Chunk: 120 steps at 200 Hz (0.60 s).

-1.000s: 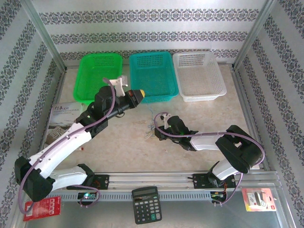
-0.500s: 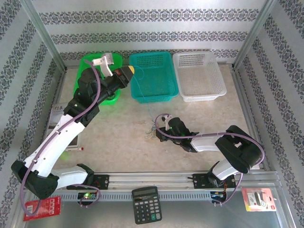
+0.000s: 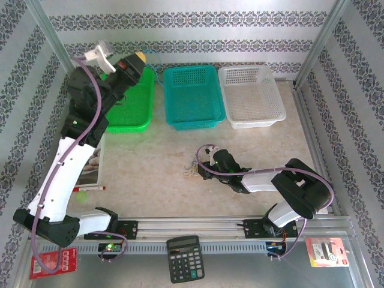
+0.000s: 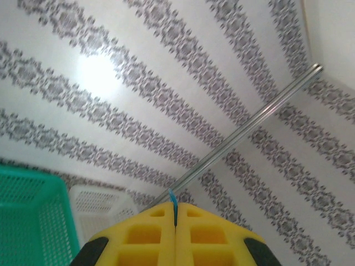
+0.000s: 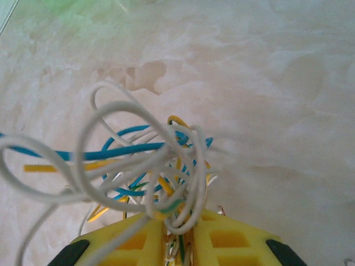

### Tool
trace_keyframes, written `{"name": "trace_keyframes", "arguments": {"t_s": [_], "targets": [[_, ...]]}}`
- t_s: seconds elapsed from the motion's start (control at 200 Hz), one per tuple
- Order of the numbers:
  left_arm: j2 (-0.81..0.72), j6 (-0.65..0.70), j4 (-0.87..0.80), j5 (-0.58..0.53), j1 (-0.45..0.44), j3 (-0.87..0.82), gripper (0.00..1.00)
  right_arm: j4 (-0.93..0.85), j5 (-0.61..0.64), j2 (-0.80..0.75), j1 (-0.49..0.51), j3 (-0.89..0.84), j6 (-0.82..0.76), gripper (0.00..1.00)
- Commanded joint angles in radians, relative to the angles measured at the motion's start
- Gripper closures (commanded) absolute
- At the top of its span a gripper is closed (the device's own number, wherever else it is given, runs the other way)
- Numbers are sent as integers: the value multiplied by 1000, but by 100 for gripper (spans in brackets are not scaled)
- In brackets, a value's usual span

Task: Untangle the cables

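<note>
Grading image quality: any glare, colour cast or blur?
Top external: evenly lit, sharp. Left wrist: soft, bright glare patch on the wallpaper. Right wrist: green cast top-left on the tabletop; nearest white loops of the wire clump blurred.

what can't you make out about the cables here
- Top view: cables too small to tell apart, partly under the right gripper.
- Left wrist: blue strand hidden by the shut left gripper, bar its tip.
- Right wrist: strand ends cut off by the left edge.

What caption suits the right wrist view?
Right gripper pinches tangled white, blue and yellow cables over a marbled table.
</note>
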Motion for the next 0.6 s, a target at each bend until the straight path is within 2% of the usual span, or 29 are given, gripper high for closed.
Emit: {"name": "trace_keyframes", "arguments": {"t_s": [0.0,0.09,0.28,0.47,0.595], "targets": [[31,-5,18,27,11,87,100,-4,12,13,-9,-14,4,84],[55,1,10,29,11,116,100,7,6,21,-9,-15,10,87],[69,86,-48,-41,23,133,100,6,4,12,-8,-15,20,79],[83,186,-91,-138,62,113,100,-24,-13,-24,-9,-15,21,63],[121,216,-97,-146,103,116,100,-56,-22,-63,-9,-12,17,52]]}}
